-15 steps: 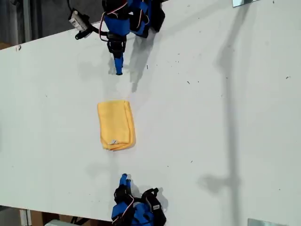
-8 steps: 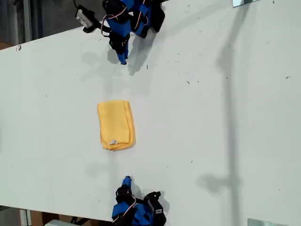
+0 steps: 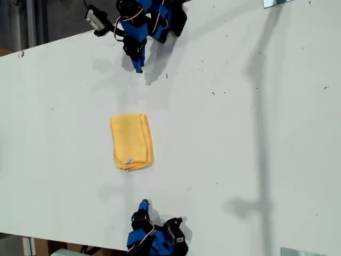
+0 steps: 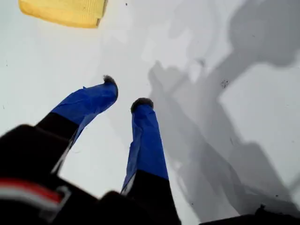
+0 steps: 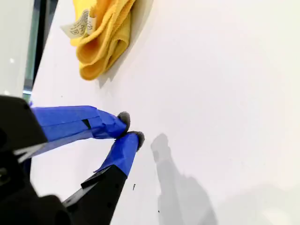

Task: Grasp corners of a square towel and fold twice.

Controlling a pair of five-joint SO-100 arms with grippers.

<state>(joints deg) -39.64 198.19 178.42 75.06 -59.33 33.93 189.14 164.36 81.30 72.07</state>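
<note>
- The towel [image 3: 131,141] lies on the white bench [image 3: 240,133] as a compact folded rectangle, between the two arms and touched by neither
- Its long axis runs from the top to the bottom of the exterior view, roughly on the line joining the two end effectors, so each arm meets a short end of it
- My first end effector [image 4: 125,91] sits toward the top of the exterior view with its jaws a little apart and nothing between them; the towel lies ahead of it, well apart
- My second end effector [image 5: 130,127] sits near the bottom edge of the exterior view, tips pressed together and empty; it faces the end bearing the white tag [image 5: 79,26] and looks the nearer of the two
- Both wrist views crop the towel, showing only one end
- The layers cannot be counted from above, though the rolled edges in the second wrist view suggest several
- The tag's print is unreadable
</note>
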